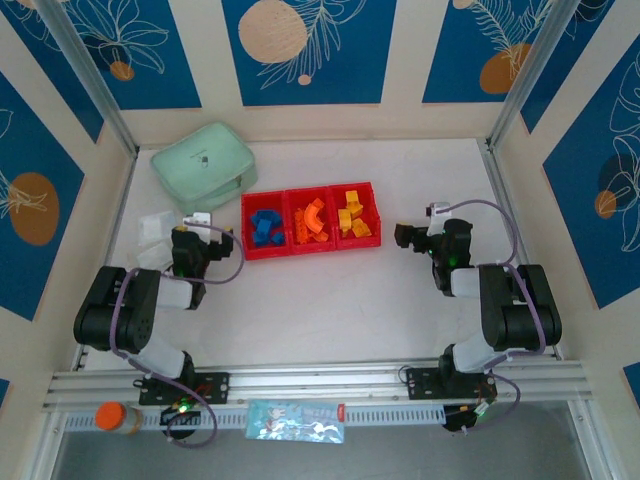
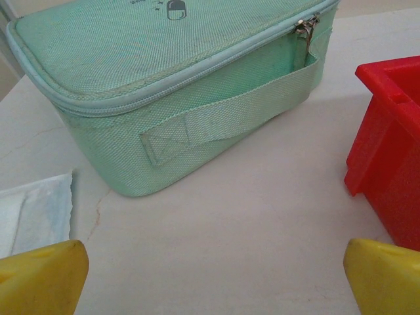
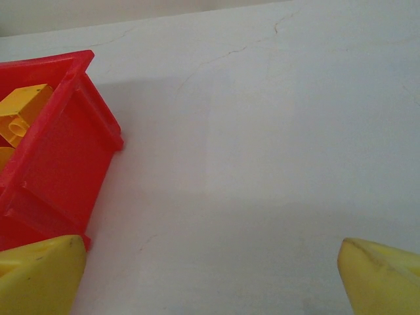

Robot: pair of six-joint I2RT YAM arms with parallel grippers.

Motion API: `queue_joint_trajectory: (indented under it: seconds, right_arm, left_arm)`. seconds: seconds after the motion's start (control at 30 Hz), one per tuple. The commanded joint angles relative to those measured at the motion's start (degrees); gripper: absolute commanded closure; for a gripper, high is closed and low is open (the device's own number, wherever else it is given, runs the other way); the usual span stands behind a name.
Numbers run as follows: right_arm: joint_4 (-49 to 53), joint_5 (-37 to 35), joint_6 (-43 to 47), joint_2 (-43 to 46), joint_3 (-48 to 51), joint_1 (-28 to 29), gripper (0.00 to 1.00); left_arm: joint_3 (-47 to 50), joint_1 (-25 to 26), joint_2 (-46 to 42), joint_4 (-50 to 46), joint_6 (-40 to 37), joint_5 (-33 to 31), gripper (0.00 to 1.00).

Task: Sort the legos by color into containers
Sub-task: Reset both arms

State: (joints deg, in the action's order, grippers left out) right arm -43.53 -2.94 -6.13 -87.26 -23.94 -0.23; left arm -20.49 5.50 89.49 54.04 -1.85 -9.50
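Both of my tools stand spread wide and hold nothing. My left tool is low over the pale tabletop, facing the mint-green fabric zip case, with the low bright-red plastic three-compartment tray just to its right. My right tool sits near the tray's right end. From above I see the small blue plastic blocks in the left compartment, the orange curved pieces in the middle one and the yellow blocks in the right one. Clear plastic bags lie beside the left tool.
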Motion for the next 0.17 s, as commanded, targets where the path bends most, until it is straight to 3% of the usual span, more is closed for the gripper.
queue_joint_trajectory:
  seconds: [0.0,0.13]
  right_arm:
    - [-1.6,0.0,1.1,0.0,-0.6,0.2,0.01]
    - [-2.0,0.2,0.9,0.2,-0.2,0.1,0.01]
  left_arm:
    - [-0.2,-0.6,0.2,1.7,0.3,-0.5,0.01]
    - [-0.2,-0.6,0.2,1.7,0.3,-0.3,0.01]
